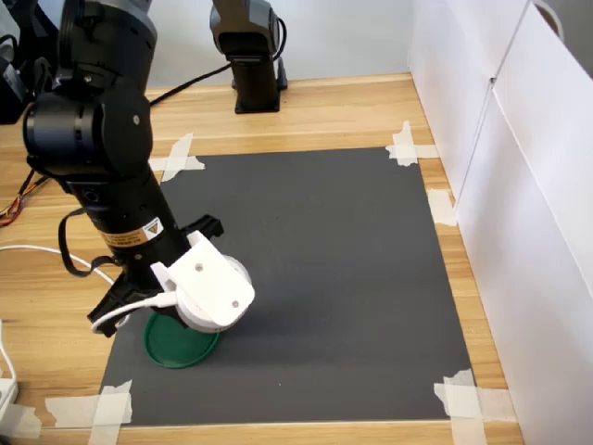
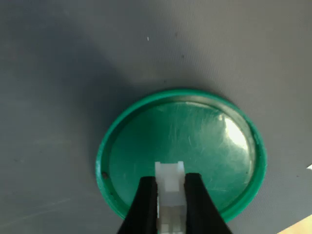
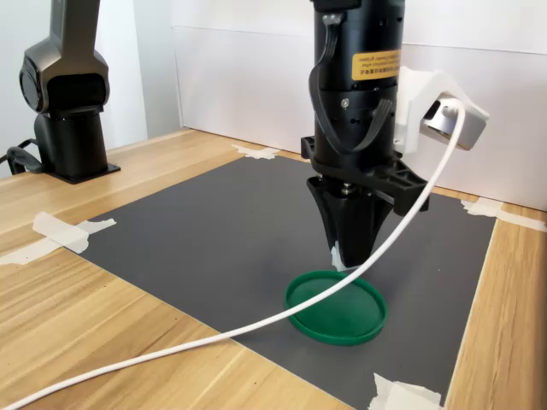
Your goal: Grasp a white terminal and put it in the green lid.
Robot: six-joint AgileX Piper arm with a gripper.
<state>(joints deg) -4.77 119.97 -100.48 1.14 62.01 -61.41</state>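
In the wrist view a small white terminal (image 2: 169, 187) is pinched between my two black fingers (image 2: 144, 204), and the gripper (image 2: 169, 195) hangs just above the green lid (image 2: 204, 141). The lid is a flat round disc with a low rim lying on the dark mat. In the second exterior view the gripper (image 3: 344, 254) points straight down over the green lid (image 3: 342, 314), with a white bit of the terminal (image 3: 338, 256) showing at its tip. In the first exterior view the wrist camera housing hides the fingers and part of the green lid (image 1: 176, 348).
A dark grey mat (image 1: 324, 269) is taped to the wooden table (image 1: 324, 111). A second black arm base (image 1: 250, 56) stands at the back. White panels (image 1: 519, 185) wall the first exterior view's right side. A white cable (image 3: 214, 342) trails from the wrist camera across the table.
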